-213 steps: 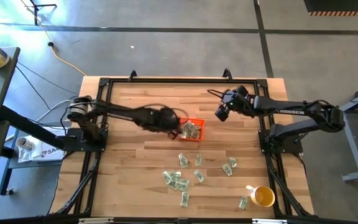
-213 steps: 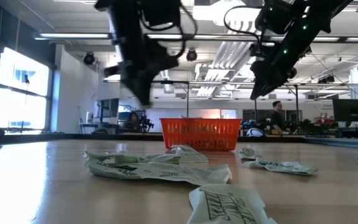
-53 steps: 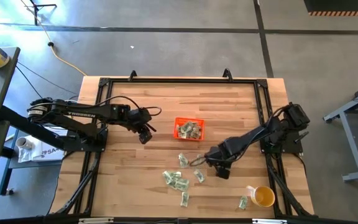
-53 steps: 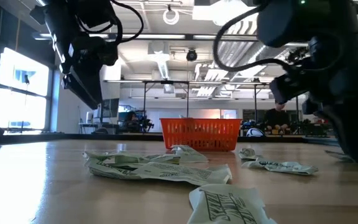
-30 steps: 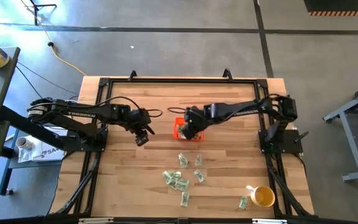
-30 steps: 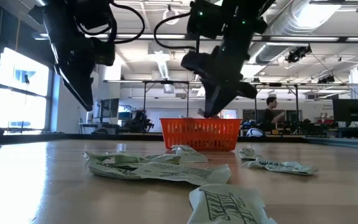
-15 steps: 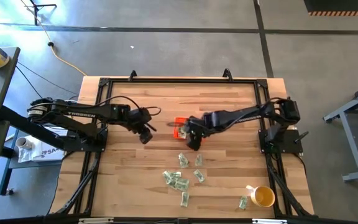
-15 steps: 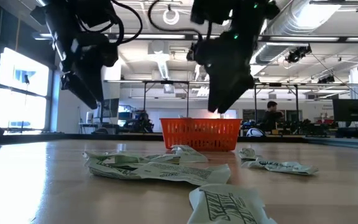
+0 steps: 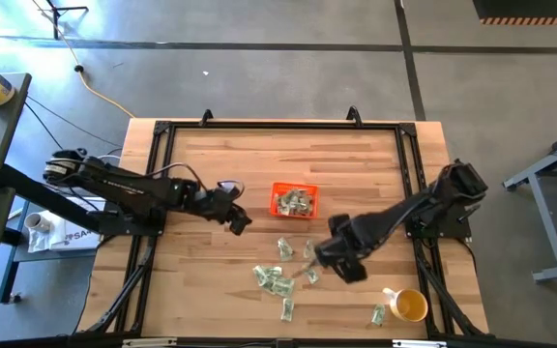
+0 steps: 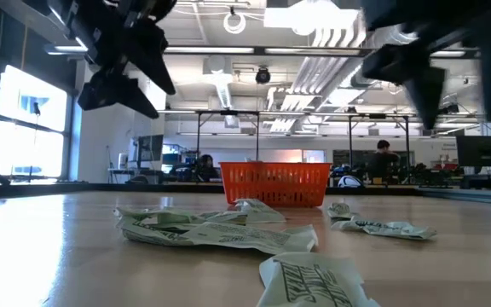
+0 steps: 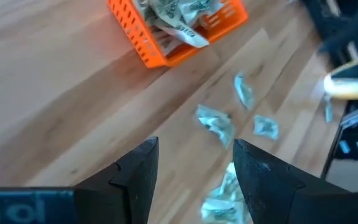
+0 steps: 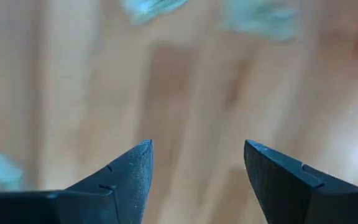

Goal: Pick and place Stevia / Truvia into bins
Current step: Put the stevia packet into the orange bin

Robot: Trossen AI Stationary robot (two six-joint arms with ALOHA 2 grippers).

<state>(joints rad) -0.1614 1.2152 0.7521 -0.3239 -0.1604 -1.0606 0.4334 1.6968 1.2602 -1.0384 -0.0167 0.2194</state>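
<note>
The orange bin [image 9: 294, 200] stands mid-table with several green-and-white Stevia packets [image 11: 178, 26] inside. More packets lie loose on the wood nearer the front edge [image 9: 285, 248] [image 9: 274, 281] [image 9: 286, 309]; one [image 9: 378, 314] lies by the mug. My right gripper [image 9: 329, 263] hangs open above the loose packets, right of them, with nothing between its fingers [image 12: 194, 168]. My left gripper [image 9: 243, 224] hovers open left of the bin and slightly nearer the front edge, also holding nothing [image 11: 191, 168].
A yellow mug [image 9: 409, 306] stands near the front right corner. A black frame [image 9: 278, 124] runs round the table. In the low view, crumpled packets [image 10: 216, 228] lie in front of the bin [image 10: 275, 185]. Bare wood lies left of the packets.
My right gripper has left its place over the bin and swung toward the near edge and right, ending above the loose packets. My left gripper has shifted a little toward the near edge and the bin.
</note>
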